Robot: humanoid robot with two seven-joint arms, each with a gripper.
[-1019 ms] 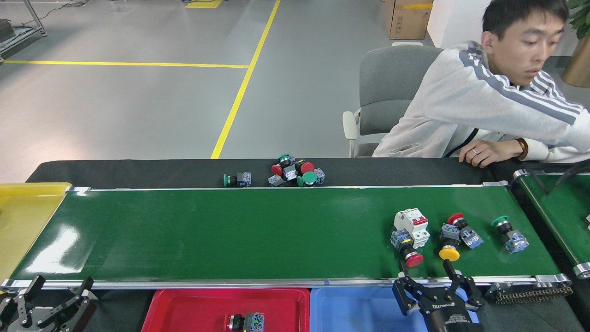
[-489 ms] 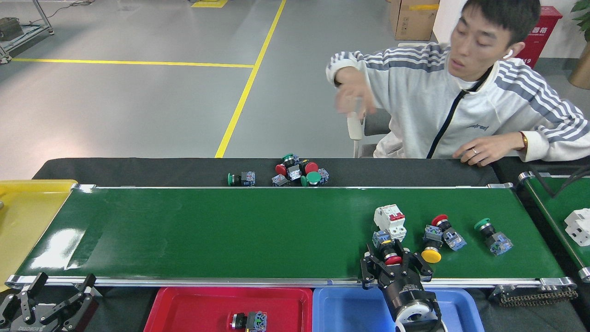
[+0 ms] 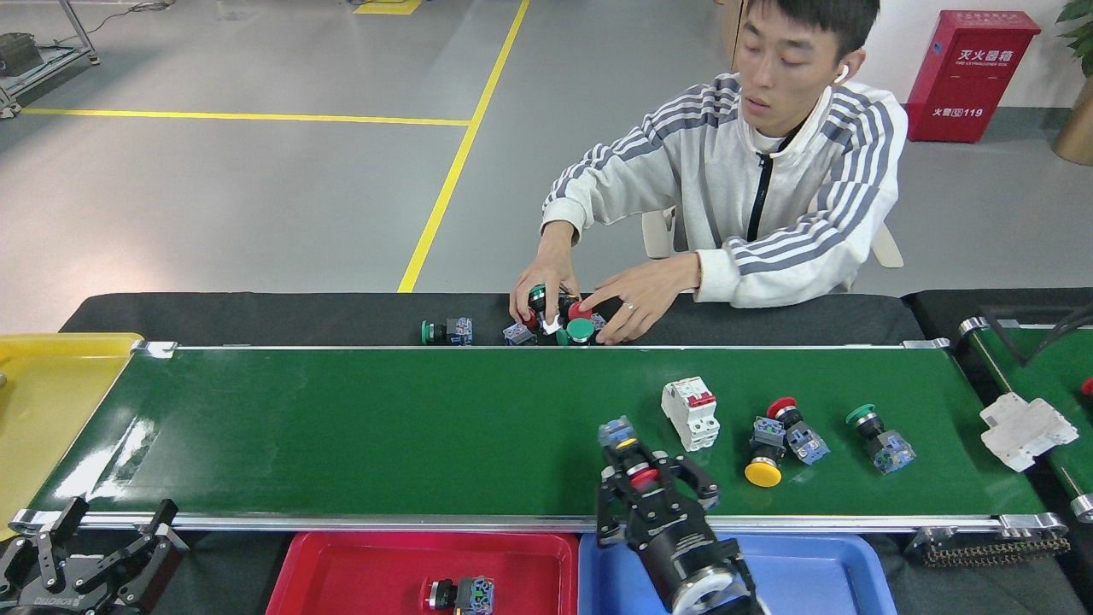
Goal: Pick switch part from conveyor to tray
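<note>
The conveyor (image 3: pixel 384 427) crosses the head view as a wide green belt. At its near edge my right gripper (image 3: pixel 651 485) is shut on a red-capped switch part (image 3: pixel 622 437) whose blue body points away from me. Just below lie a red tray (image 3: pixel 341 568), with one switch part (image 3: pixel 461 594) in it, and a blue tray (image 3: pixel 820 572). Further right on the belt lie a yellow-capped switch (image 3: pixel 762 461), a red-capped one (image 3: pixel 792 427) and a green-capped one (image 3: pixel 879 437). My left gripper (image 3: pixel 94 551) rests open at the bottom left, off the belt.
A white circuit breaker (image 3: pixel 690 414) stands on the belt beside the held switch. A person's hands (image 3: pixel 589 307) work in a pile of switches behind the belt. A yellow tray (image 3: pixel 51 401) is at the left. A second belt (image 3: pixel 1050 376) at the right carries a white breaker (image 3: pixel 1025 431).
My right gripper reached onto the belt, closed on the red-capped switch and carried it left, away from the breaker. The other parts drifted left. The person moved over to the pile.
</note>
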